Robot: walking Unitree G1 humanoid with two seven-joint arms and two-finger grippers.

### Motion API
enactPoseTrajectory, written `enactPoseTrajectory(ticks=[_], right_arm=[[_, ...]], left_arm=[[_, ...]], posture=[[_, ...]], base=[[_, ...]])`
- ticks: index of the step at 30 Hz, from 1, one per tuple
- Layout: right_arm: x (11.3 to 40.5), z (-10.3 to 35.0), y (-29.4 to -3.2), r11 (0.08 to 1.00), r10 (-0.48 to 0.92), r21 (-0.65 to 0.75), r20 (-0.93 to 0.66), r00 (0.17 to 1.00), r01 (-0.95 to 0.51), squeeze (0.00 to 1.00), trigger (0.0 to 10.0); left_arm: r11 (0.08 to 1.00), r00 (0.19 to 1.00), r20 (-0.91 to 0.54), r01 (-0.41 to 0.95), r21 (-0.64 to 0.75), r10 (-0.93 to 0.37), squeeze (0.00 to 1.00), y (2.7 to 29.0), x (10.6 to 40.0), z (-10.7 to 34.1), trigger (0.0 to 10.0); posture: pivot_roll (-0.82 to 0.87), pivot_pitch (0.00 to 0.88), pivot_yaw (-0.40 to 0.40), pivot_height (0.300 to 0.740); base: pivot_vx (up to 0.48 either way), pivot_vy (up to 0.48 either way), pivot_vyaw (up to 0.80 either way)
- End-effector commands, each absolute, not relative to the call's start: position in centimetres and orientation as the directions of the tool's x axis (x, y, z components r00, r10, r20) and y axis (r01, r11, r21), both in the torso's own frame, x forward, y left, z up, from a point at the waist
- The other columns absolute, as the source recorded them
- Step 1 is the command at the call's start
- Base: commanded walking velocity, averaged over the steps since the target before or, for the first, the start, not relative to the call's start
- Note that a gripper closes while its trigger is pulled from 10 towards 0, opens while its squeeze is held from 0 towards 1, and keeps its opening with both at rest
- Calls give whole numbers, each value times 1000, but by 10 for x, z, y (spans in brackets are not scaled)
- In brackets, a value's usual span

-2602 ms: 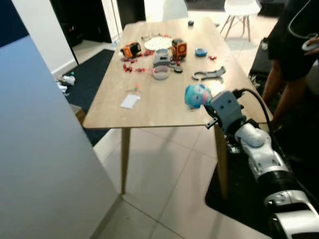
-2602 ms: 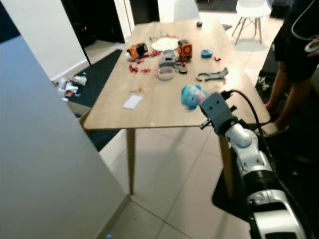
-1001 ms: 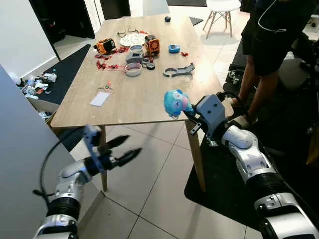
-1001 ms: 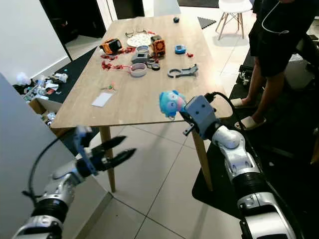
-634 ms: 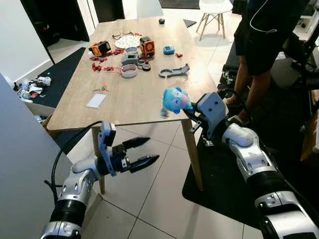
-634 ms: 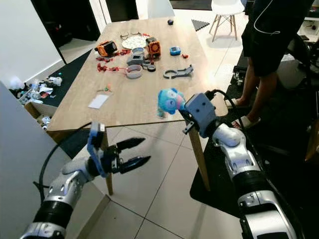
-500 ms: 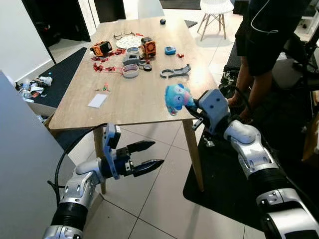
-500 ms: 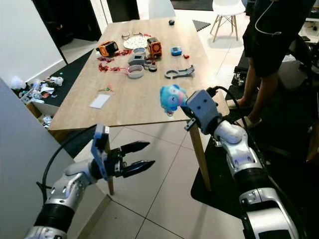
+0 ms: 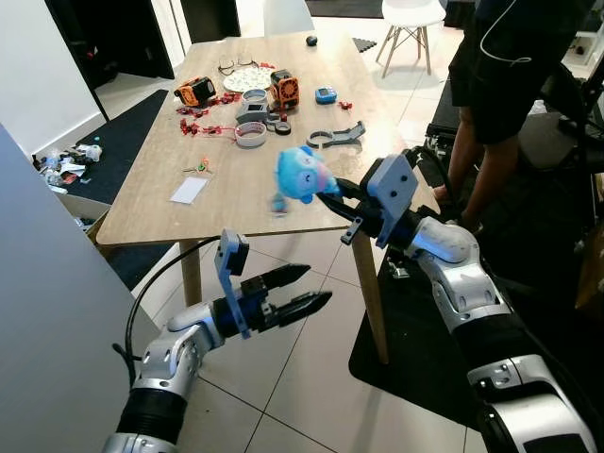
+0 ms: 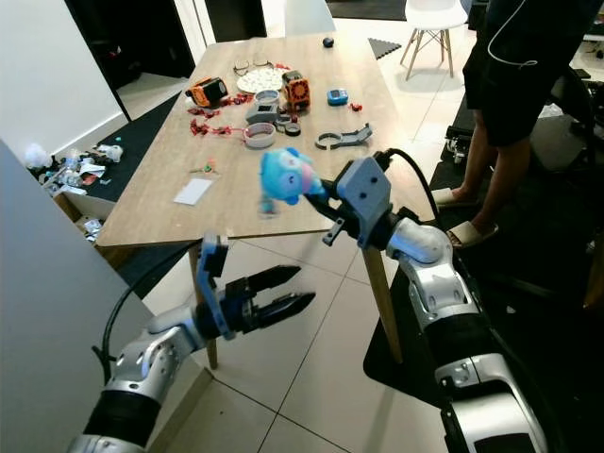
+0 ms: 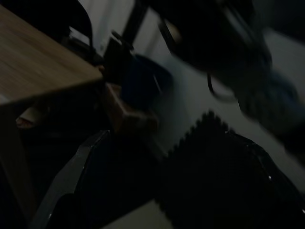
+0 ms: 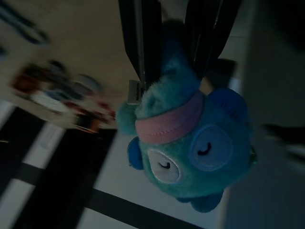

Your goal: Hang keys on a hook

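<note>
A blue plush keychain toy (image 9: 300,176) with a pink band and closed eyes hangs in the air above the table's near edge. My right gripper (image 9: 330,192) is shut on the blue plush toy (image 12: 188,129), its two black fingers (image 12: 143,38) pinching the plush from behind. Lower down, in front of the table leg, my left gripper (image 9: 307,288) is held out over the tiled floor, open, with nothing between its fingers. No hook can be made out. The left wrist view is dark and blurred.
The wooden table (image 9: 236,189) carries orange tools (image 9: 192,92), a white plate (image 9: 238,77), a grey tape roll (image 9: 249,135), a grey bracket (image 9: 331,137) and a white card (image 9: 189,190). A person in black (image 9: 500,75) stands to the right. A grey wall (image 9: 47,321) rises at my left.
My right gripper has swung the blue plush toy to the left, over the table's edge. My left gripper has come up and forward, staying open. The camera has shifted.
</note>
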State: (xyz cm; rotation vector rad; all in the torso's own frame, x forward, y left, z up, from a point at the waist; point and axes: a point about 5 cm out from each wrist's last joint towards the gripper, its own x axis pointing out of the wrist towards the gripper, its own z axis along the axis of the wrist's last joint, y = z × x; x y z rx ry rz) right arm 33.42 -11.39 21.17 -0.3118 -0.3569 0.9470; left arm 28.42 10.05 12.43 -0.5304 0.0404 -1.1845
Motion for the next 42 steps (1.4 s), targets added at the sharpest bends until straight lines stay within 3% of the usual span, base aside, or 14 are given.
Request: enactPoseTrajectory(ticks=[1, 6, 20, 34, 42], right_arm=[[329, 210, -106, 506, 859, -388, 150, 489, -771, 0, 10000], [326, 201, -103, 464, 880, -387, 95, 466, -797, 0, 10000], [309, 181, -109, 373, 913, -325, -37, 406, -869, 0, 10000], [303, 175, -134, 413, 880, -311, -105, 463, -856, 0, 10000], [305, 176, -152, 484, 833, -326, -112, 541, -812, 0, 10000]], left_arm=[[239, 383, 285, 870, -432, -879, 0, 94, 284, 132, 10000], [225, 402, 326, 856, -465, -856, 0, 83, 285, 140, 10000], [350, 641, 351, 708, -613, -683, 0, 85, 310, 147, 10000], [392, 705, 344, 658, -643, -620, 0, 97, 318, 147, 10000], [404, 718, 331, 644, -650, -612, 0, 101, 319, 145, 10000]], posture=[[-113, 30, 82, 740], [-113, 30, 82, 740], [-121, 38, 91, 740], [-127, 39, 92, 740], [-126, 41, 90, 740]], base=[[0, 0, 0], [0, 0, 0], [0, 0, 0], [0, 0, 0], [0, 0, 0]])
